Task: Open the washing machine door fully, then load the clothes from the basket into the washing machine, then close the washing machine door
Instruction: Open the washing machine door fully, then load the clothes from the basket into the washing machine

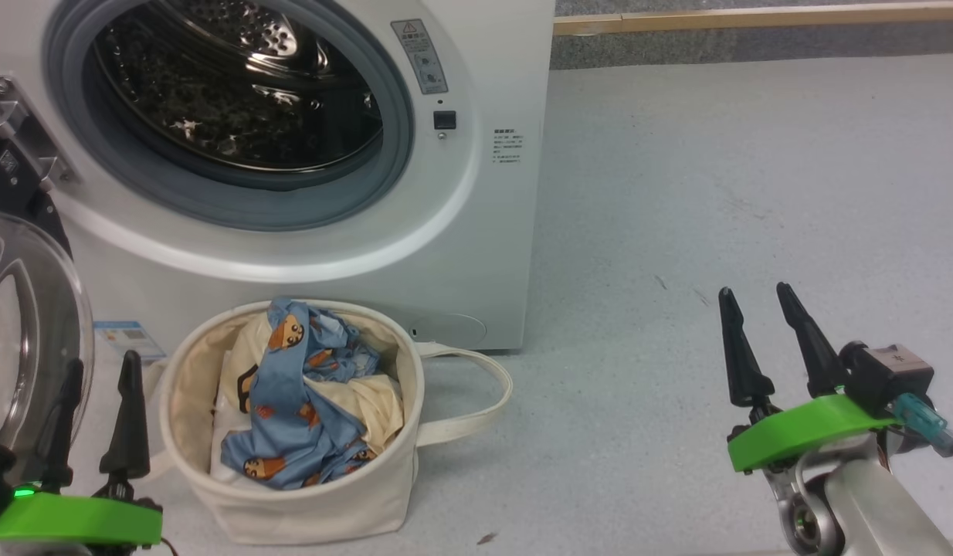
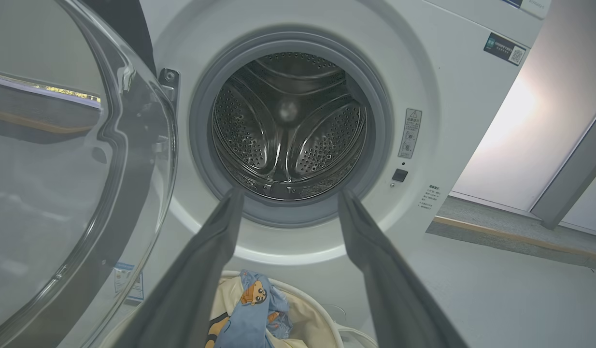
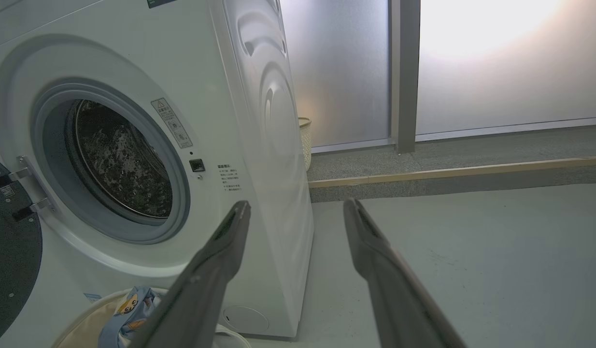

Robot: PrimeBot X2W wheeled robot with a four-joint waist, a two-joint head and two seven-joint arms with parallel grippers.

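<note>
White front-loading washing machine (image 1: 492,255) on a pale grey floor (image 1: 716,193), its round black-rimmed glass door (image 1: 36,309) standing wide open at the left. The print on the warning-triangle sticker (image 1: 419,55) was too small to read. Blue bear-print and cream clothes (image 1: 306,394) lay in the round cream canvas basket (image 1: 322,510) just before the machine. The left gripper (image 1: 102,361) and right gripper (image 1: 754,292) were spread, holding nothing. Frosted panels (image 3: 496,63) lined the room.

Both jaws have long tapered black fingers (image 1: 739,347) on bright green plastic mounts (image 1: 801,436); silver right wrist (image 1: 870,494), teal plug (image 1: 920,421).
</note>
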